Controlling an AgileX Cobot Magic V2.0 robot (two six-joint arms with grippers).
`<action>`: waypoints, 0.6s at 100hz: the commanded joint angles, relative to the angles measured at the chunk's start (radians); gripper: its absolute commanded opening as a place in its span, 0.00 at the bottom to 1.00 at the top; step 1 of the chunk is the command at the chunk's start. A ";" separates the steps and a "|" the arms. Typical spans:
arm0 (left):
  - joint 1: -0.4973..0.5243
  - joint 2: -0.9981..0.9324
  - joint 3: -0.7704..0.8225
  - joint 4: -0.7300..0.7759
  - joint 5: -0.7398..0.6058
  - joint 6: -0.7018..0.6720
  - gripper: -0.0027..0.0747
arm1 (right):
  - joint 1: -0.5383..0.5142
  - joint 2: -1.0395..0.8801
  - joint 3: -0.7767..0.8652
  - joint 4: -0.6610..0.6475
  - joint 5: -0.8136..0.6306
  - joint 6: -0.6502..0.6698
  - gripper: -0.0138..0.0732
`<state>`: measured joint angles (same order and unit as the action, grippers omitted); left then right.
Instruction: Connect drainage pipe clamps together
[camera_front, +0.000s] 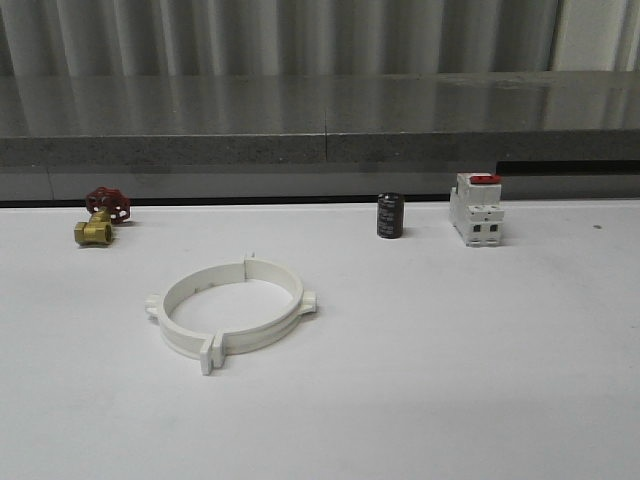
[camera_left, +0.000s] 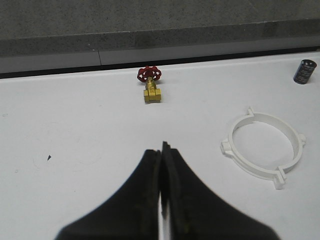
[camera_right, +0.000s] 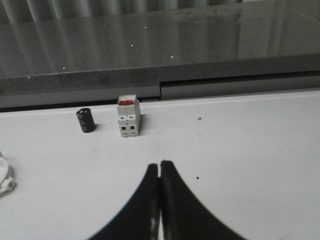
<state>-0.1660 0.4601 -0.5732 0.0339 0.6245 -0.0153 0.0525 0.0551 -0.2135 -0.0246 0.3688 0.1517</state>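
The drainage pipe clamps (camera_front: 180, 335) lie on the white table left of centre, set together in one ring with small tabs sticking out around it. I cannot tell whether their ends are locked. In the left wrist view the clamps (camera_left: 250, 164) lie off to one side of my left gripper (camera_left: 161, 147), which is shut and empty over bare table, well apart from them. My right gripper (camera_right: 160, 163) is also shut and empty. A sliver of the clamps (camera_right: 5, 181) shows at the edge of the right wrist view.
A brass valve with a red handwheel (camera_front: 100, 215) (camera_left: 151, 85) stands at the back left. A black cylinder (camera_front: 390, 216) (camera_right: 86, 120) and a white breaker with a red top (camera_front: 476, 208) (camera_right: 128, 116) stand at the back right. A grey ledge (camera_front: 320, 140) runs behind the table.
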 joint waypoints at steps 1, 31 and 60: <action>0.003 0.004 -0.027 -0.003 -0.070 -0.002 0.01 | -0.036 -0.003 0.040 0.044 -0.175 -0.027 0.08; 0.003 0.004 -0.027 -0.003 -0.070 -0.002 0.01 | -0.051 -0.070 0.226 0.056 -0.354 -0.024 0.08; 0.003 0.004 -0.027 -0.003 -0.070 -0.002 0.01 | -0.051 -0.083 0.224 0.056 -0.340 -0.023 0.08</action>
<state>-0.1660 0.4601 -0.5732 0.0339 0.6245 -0.0153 0.0096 -0.0096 0.0275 0.0309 0.1222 0.1402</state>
